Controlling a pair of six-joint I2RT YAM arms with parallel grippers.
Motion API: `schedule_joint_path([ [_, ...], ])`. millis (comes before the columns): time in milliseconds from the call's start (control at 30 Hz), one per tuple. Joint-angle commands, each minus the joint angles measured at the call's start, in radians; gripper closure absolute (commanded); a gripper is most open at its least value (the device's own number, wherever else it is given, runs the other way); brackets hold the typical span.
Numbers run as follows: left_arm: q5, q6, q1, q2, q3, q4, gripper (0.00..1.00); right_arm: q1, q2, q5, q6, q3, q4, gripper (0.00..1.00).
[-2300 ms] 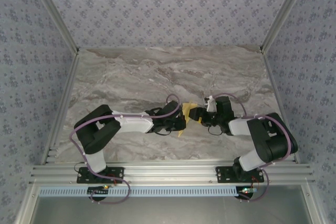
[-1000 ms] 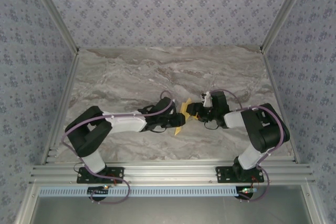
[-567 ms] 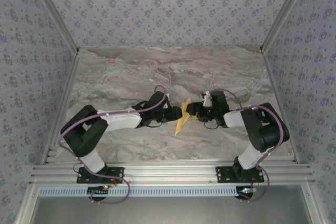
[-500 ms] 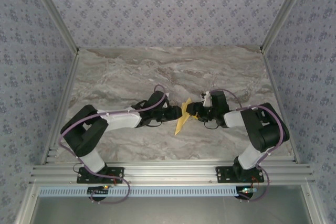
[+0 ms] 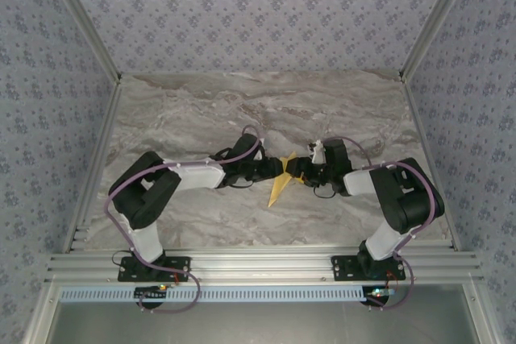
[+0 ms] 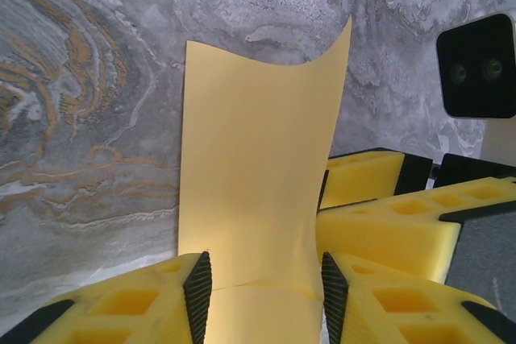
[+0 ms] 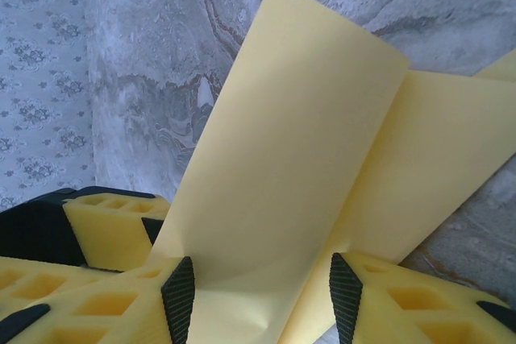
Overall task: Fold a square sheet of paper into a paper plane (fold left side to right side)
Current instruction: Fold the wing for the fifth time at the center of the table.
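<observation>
Left gripper [image 5: 271,168] reaches in from the left, low over the table [image 5: 177,118], near its middle. Jaws part-open. In its wrist view the sheet of paper [image 6: 258,159] runs up through the gap, one edge against each pad. Cannot tell whether the pads press it.

The paper is yellow and folded, far end lifted off the table, far edge curled, right corner higher. From above it is a narrow tilted strip between the two grippers, lower tip toward the near edge.

Right gripper [image 5: 297,173] meets it from the right, fingers just beside the left one's. Jaws likewise part-open, straddling the sheet; a crease slants between two panels. Grip cannot be judged.
</observation>
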Motion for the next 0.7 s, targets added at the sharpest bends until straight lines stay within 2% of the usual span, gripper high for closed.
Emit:
schedule_joint_path([
  [0, 0.025, 0.015, 0.006, 0.013, 0.034, 0.023, 0.64, 0.008, 0.066, 0.101, -0.044, -0.021, -0.149, 0.47],
  [200, 0.03, 0.035, 0.013, 0.038, 0.055, 0.011, 0.88, 0.002, 0.054, 0.089, -0.05, -0.02, -0.151, 0.47],
  [300, 0.035, 0.053, 0.019, 0.044, 0.064, 0.006, 0.94, -0.018, 0.016, 0.06, -0.058, -0.022, -0.152, 0.45],
  [533, 0.083, 0.083, 0.034, 0.065, 0.081, 0.013, 0.98, -0.11, -0.114, -0.003, -0.082, -0.012, -0.207, 0.42],
  [667, 0.107, 0.096, 0.035, 0.08, 0.096, 0.016, 0.98, -0.136, -0.129, -0.014, -0.087, 0.023, -0.247, 0.37],
])
